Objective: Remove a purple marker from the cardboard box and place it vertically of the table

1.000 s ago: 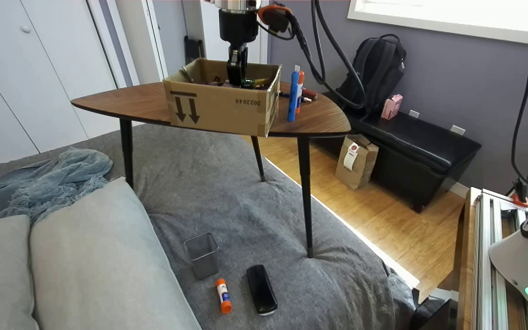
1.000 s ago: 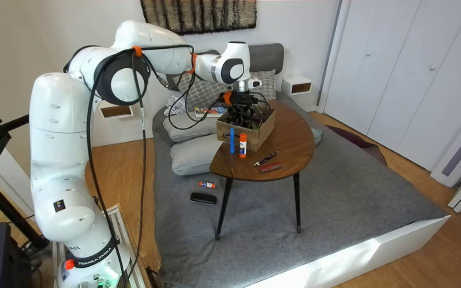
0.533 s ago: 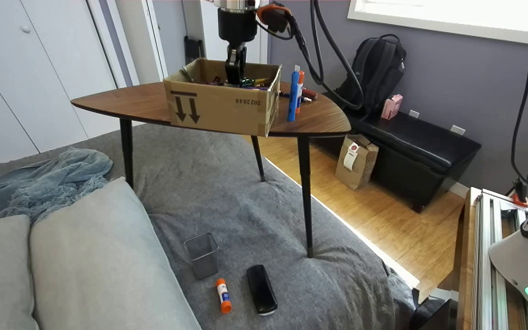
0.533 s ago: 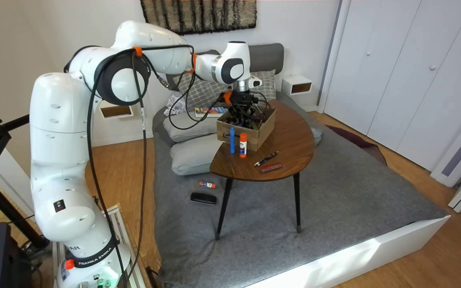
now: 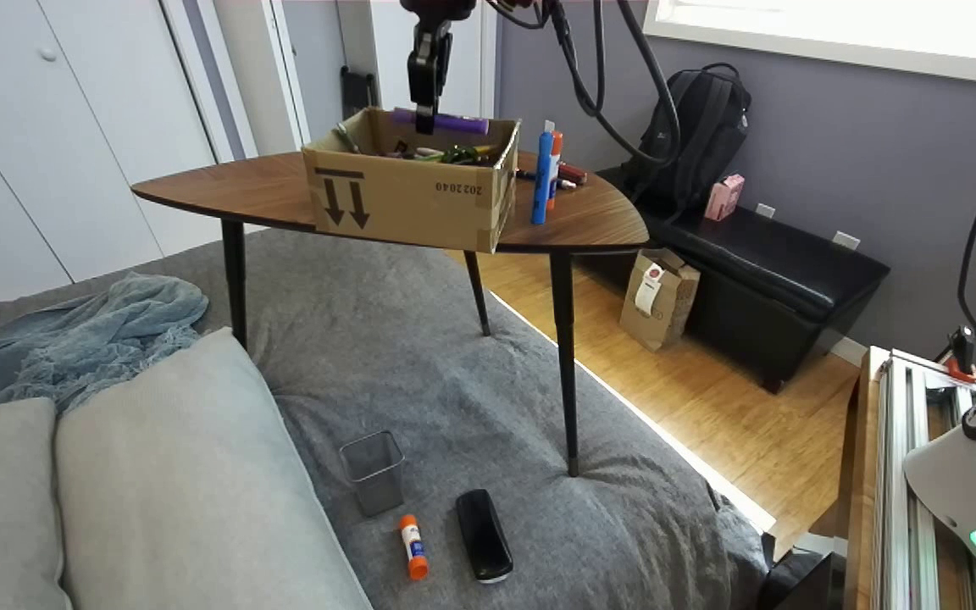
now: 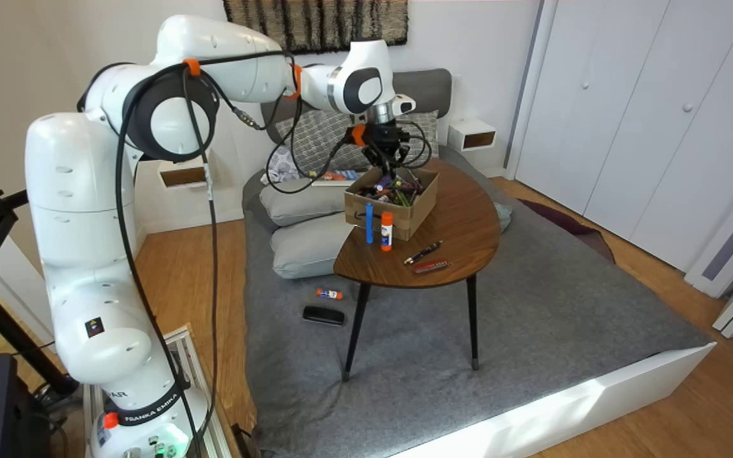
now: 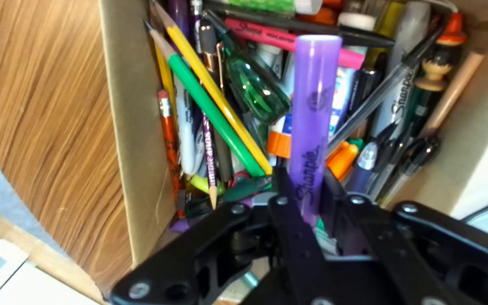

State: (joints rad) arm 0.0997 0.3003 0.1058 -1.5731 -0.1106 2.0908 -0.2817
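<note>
The cardboard box (image 5: 403, 203) stands on the wooden table (image 5: 217, 188); both also show in the other exterior view, the box (image 6: 418, 213) and the table (image 6: 465, 222). My gripper (image 5: 426, 123) is shut on a purple marker (image 5: 461, 124), gripped near one part of its length. The marker lies roughly level, a little tilted, at about the height of the box's far rim. In the wrist view the purple marker (image 7: 316, 93) stretches out from between the fingertips, above the pens in the box, whose wall (image 7: 121, 106) shows at left.
A blue marker (image 6: 369, 222) and a glue stick (image 6: 386, 232) stand upright on the table near the box. A dark pen (image 6: 423, 252) and a red object (image 6: 431, 266) lie beside them. Several pens and pencils (image 7: 210, 110) fill the box. Cables (image 5: 657, 85) hang from the arm.
My gripper has risen from inside the box, bringing the purple marker up off the other pens. The box and the things on the table have not moved.
</note>
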